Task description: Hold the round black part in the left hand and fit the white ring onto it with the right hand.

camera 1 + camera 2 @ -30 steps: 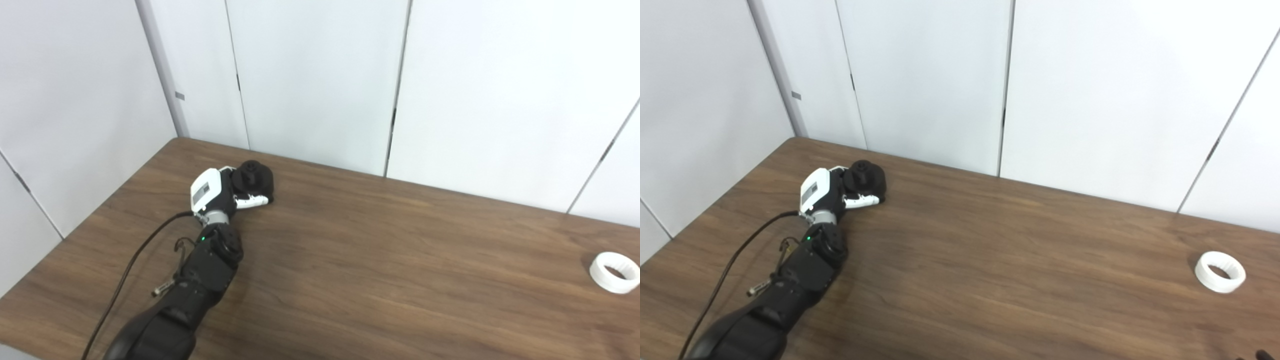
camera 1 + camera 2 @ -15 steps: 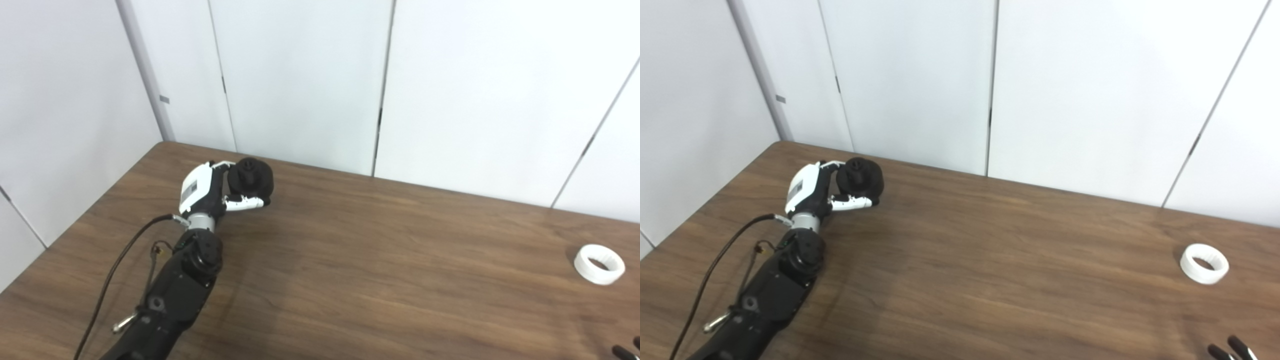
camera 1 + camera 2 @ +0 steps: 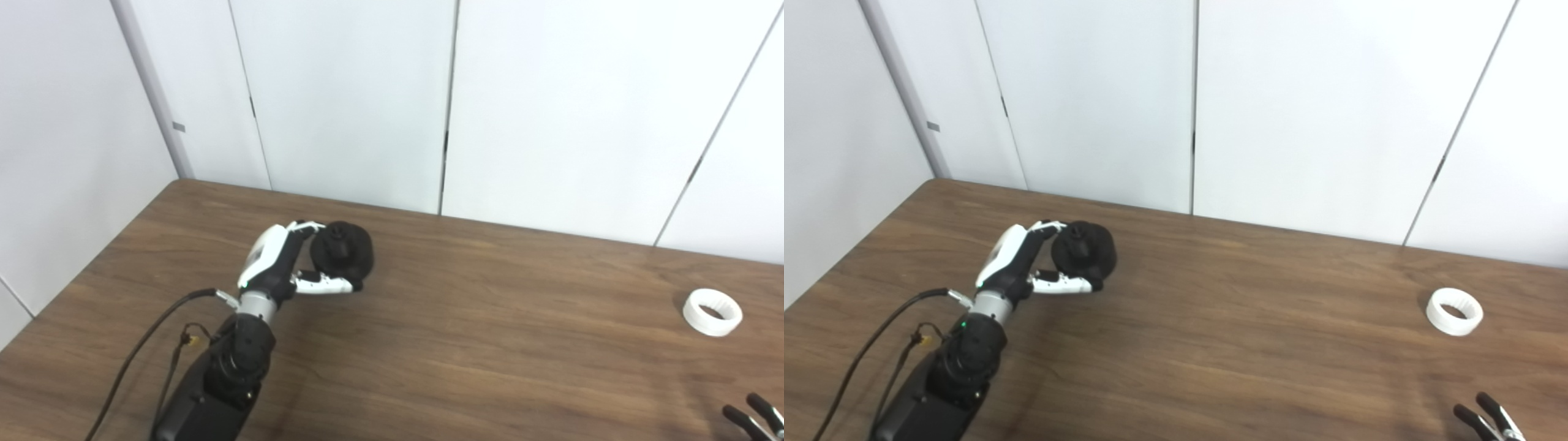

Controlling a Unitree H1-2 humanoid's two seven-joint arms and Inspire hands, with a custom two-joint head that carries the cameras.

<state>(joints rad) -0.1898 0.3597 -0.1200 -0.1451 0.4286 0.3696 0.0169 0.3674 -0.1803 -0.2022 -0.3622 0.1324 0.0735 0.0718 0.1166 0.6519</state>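
My left hand [image 3: 278, 269] is shut on the round black part [image 3: 343, 256] and holds it above the wooden table [image 3: 490, 343], left of centre. It also shows in the right eye view [image 3: 1085, 254]. The white ring [image 3: 712, 312] lies flat on the table at the far right. Only the fingertips [image 3: 1488, 418] of my right hand [image 3: 750, 419] show at the bottom right corner. They are spread apart, hold nothing, and stay well in front of the ring.
White wall panels [image 3: 343, 98] stand along the table's back and left edges. A black cable [image 3: 141, 355] hangs beside my left forearm.
The camera has panned right. My left hand has carried the black part up and toward the table's middle. My right hand's fingertips have come into view at the bottom right.
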